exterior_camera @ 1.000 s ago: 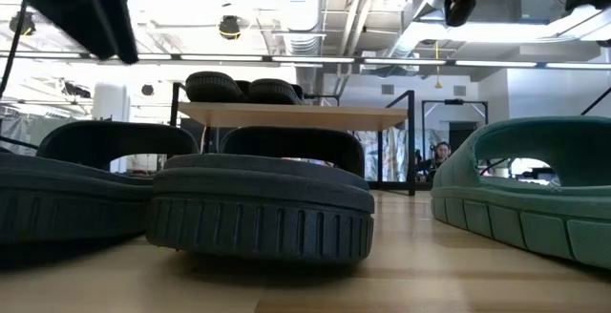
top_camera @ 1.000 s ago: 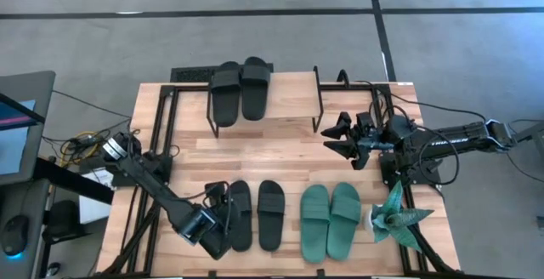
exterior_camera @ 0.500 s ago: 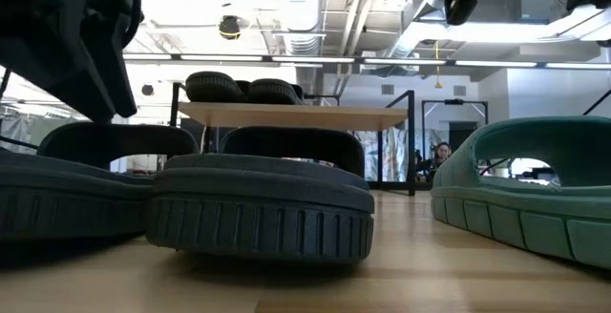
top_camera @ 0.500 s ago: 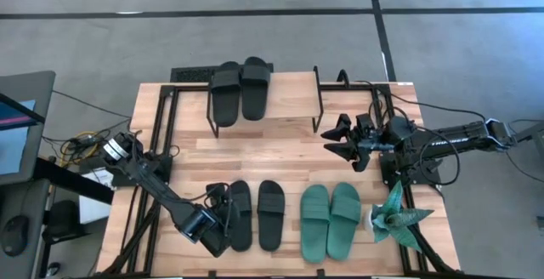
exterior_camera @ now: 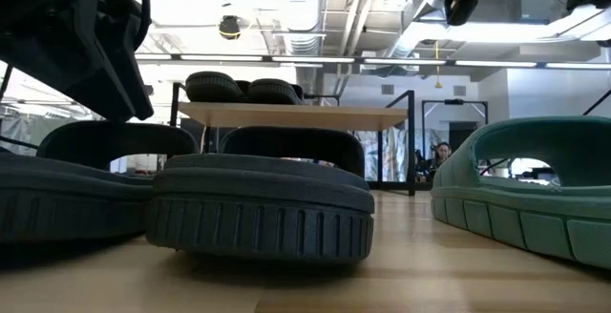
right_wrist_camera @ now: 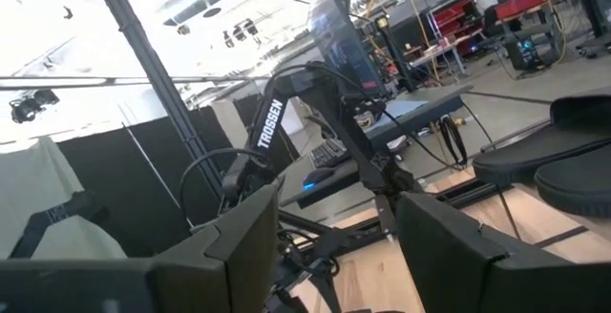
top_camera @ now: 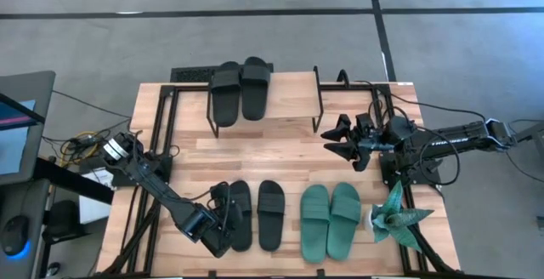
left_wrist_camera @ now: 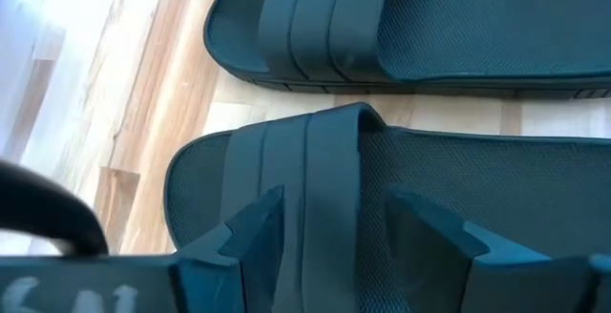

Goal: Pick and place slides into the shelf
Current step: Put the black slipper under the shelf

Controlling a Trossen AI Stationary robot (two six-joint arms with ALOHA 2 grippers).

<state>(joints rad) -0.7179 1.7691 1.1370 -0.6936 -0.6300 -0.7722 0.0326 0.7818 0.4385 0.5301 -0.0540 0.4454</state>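
in the lower left of the high view, the left gripper (top_camera: 223, 225) is low over the outer black slide (top_camera: 239, 214) of the front pair. its jaws are open on both sides of the strap, and i cannot tell if they touch it. the second black slide (top_camera: 270, 213) lies just beside, then two teal slides (top_camera: 331, 220). two more black slides (top_camera: 240, 88) are on the shelf (top_camera: 293, 97) at the upper centre. the right gripper (top_camera: 337, 139) waits with jaws open, holding nothing, above the desk (top_camera: 255, 153) right of the shelf.
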